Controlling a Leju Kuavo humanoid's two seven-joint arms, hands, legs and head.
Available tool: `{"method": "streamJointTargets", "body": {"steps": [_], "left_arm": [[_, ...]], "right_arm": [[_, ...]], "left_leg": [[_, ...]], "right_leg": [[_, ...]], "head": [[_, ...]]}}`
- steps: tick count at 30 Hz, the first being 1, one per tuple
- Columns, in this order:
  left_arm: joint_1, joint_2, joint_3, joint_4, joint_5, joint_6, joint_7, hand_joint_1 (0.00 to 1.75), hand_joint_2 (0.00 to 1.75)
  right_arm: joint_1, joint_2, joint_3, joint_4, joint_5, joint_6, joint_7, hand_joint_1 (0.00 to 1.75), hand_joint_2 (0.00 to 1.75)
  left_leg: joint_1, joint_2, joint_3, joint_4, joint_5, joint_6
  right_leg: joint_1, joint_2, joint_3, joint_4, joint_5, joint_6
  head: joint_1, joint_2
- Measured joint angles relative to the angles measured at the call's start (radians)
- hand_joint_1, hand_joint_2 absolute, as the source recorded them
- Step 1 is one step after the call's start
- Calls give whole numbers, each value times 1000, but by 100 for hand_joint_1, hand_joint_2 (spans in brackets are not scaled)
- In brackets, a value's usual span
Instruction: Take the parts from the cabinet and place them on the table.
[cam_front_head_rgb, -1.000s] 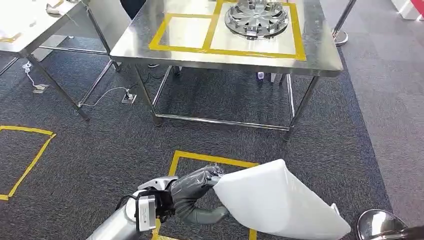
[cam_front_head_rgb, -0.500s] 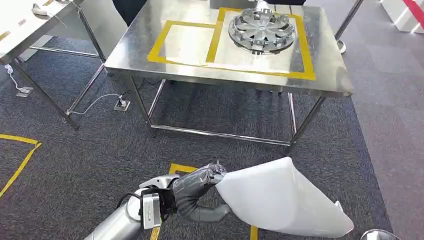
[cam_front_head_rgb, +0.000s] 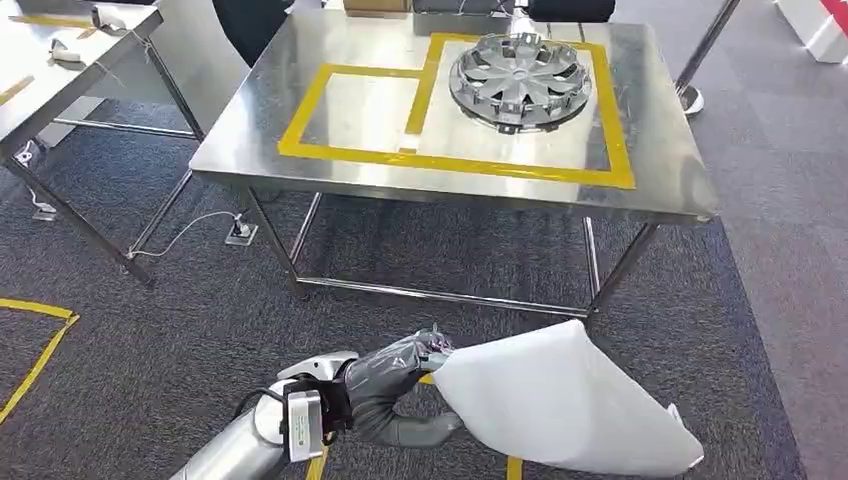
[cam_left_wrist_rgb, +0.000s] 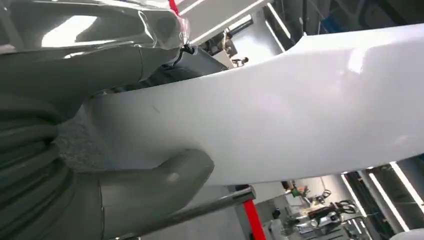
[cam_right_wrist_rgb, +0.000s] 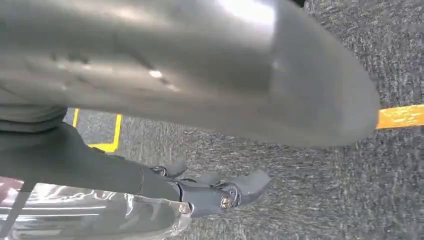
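White panel (cam_front_head_rgb: 560, 405) | gripped at its edge by left hand (cam_front_head_rgb: 395, 385) | right hand (cam_right_wrist_rgb: 220, 192) holds nothing

Silver left arm (cam_front_head_rgb: 225, 452) gleams, rounded and metallic, with a black cable looping at the wrist beside a small white-and-silver camera block. The left hand (cam_front_head_rgb: 392, 385) wears a wrinkled clear plastic cover over grey skin, thumb thick and smooth. Over at the right hand (cam_right_wrist_rgb: 220, 192), dark grey fingers show a small brass-toned screw, glossy plastic below.

Low in the frame, the left arm (cam_front_head_rgb: 235, 450) reaches rightward; its left hand (cam_front_head_rgb: 395, 385) grips a white panel (cam_front_head_rgb: 560, 400).
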Motion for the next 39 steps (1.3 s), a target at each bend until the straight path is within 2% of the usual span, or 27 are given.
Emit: {"method": "streamJointTargets", "body": {"steps": [1,2,3,5,6,7,8,9,11,12,16,18,19,20,21,22,24,25,27,28,30,32,34,35,36,37,39], "left_arm": [[0,0,-2,0,0,0,0,175,175],[0,0,-4,0,0,0,0,175,175],[-1,0,-6,0,0,1,0,175,175],[-3,-1,-8,0,1,2,2,175,175],[-4,0,-10,1,1,2,3,175,175],[-7,-1,-11,2,2,3,3,175,175],[-9,-3,-13,2,2,3,4,175,175],[-11,-6,-15,2,2,3,4,175,175],[-15,-15,-19,2,3,3,4,175,175],[-18,-17,-21,2,3,4,4,175,175],[-19,-21,-26,10,3,4,4,175,175],[-19,-21,-28,16,3,5,4,175,175],[-19,-20,-29,16,3,5,2,175,175],[-19,-19,-30,16,8,5,-3,175,175],[-19,-14,-31,16,14,4,-7,175,175],[-17,-10,-32,17,21,-1,-9,175,175],[-18,0,-24,12,34,-14,-10,175,175],[-21,5,-21,5,41,-18,-10,175,175],[-27,10,-18,-4,45,-25,-5,175,175],[-28,13,-17,-5,48,-27,-5,175,175],[-27,20,-16,-7,51,-27,-1,175,175],[-26,25,-16,-7,51,-27,0,175,175],[-26,29,-16,-8,51,-27,0,175,175],[-26,31,-15,-9,51,-27,0,175,175],[-26,34,-15,-9,51,-27,0,175,175],[-23,36,-14,-8,52,-27,0,175,175],[-24,38,-13,-14,50,-27,3,175,175]], "right_arm": [[0,0,0,0,-3,0,0,0,0],[1,0,0,0,-5,0,0,0,0],[0,1,0,0,-10,-1,0,0,0],[-2,2,0,0,-13,-3,0,0,0],[-4,1,-1,0,-16,-3,0,0,0],[-5,1,-2,0,-18,-4,0,0,0],[-6,0,-2,0,-21,-5,1,0,0],[-5,0,-3,0,-23,-6,1,0,0],[-5,-1,-5,0,-25,-6,0,0,0],[-6,-1,-5,0,-27,-6,0,0,0],[-3,-6,-5,0,-21,-4,-1,0,0],[2,-6,-5,0,-21,-3,-1,0,0],[3,-7,-5,0,-20,-3,-2,0,0],[4,-8,-5,0,-19,-3,-3,0,0],[8,-11,-5,0,-18,-3,-3,0,0],[9,-10,-5,1,-18,-2,-3,0,0],[12,-16,-4,0,-16,-2,-6,0,0],[11,-18,-4,-1,-15,-2,-6,0,0],[7,-17,-4,-1,-14,-2,-6,0,0],[6,-18,-4,-1,-15,-2,-6,0,0],[4,-17,-4,-1,-15,-2,-5,0,0],[7,-15,-4,0,-15,-2,-4,0,0],[7,-15,-4,0,-15,-2,-4,0,0],[6,-15,-4,0,-15,-2,-4,0,0],[7,-15,-4,0,-15,-2,-4,0,0],[5,-14,-4,0,-16,-2,-4,0,0],[3,-13,-4,0,-17,-2,-3,0,0]], "left_leg": [[3,0,-29,8,-22,-4],[5,0,-40,-13,-14,-5],[7,0,-33,-68,26,-6],[10,-2,9,-220,157,-5],[9,-3,18,-256,195,-5],[5,-2,20,-244,126,2],[3,-2,27,-246,130,9],[6,-3,27,-254,136,18],[10,1,65,-257,157,40],[9,12,77,-257,150,48],[-3,15,95,-257,123,62],[-9,13,116,-257,104,64],[-12,13,131,-257,93,63],[-14,15,146,-257,80,63],[-13,14,150,-259,70,62],[-15,10,163,-258,63,54],[-14,7,185,-258,56,43],[-13,8,180,-247,71,37],[-15,9,130,-159,94,24],[-12,8,92,-102,86,18],[-2,8,-3,-3,32,4],[6,9,-64,14,-7,-6],[10,9,-64,-75,45,-9],[12,9,-48,-154,109,-9],[12,8,-35,-231,202,-7],[6,9,-41,-229,222,-5],[2,6,-22,-246,214,8]], "right_leg": [[-2,3,12,0,-11,3],[-5,6,25,0,-21,5],[-7,10,40,0,-31,8],[-13,16,61,-1,-51,17],[-10,22,78,1,-61,25],[-9,30,76,-4,-73,35],[-10,30,83,-14,-80,43],[-10,29,97,6,-63,52],[-11,23,103,21,-70,65],[-10,11,84,65,-78,63],[1,6,-101,290,-180,59],[6,6,-117,235,-156,49],[11,6,-104,164,-108,37],[18,5,-86,80,-39,24],[24,6,-75,48,46,11],[31,2,-88,54,13,16],[36,4,-66,34,17,7],[36,5,-60,28,10,2],[22,6,-13,12,0,-11],[21,7,2,6,-8,-17],[16,11,22,4,-28,-14],[10,16,45,4,-50,-8],[3,21,76,4,-75,0],[0,24,94,4,-89,5],[-2,25,95,1,-104,10],[-1,29,120,3,-114,18],[-2,27,127,-20,-122,33]], "head": [[0,0],[0,0],[0,0],[-1,0],[0,0],[-1,0],[0,0],[-2,0],[2,0],[5,0],[8,0],[8,0],[8,0],[8,0],[7,0],[1,0],[4,0],[3,0],[5,0],[-3,0],[-2,0],[-1,0],[-1,0],[-2,0],[-2,0],[3,0],[0,0]]}}
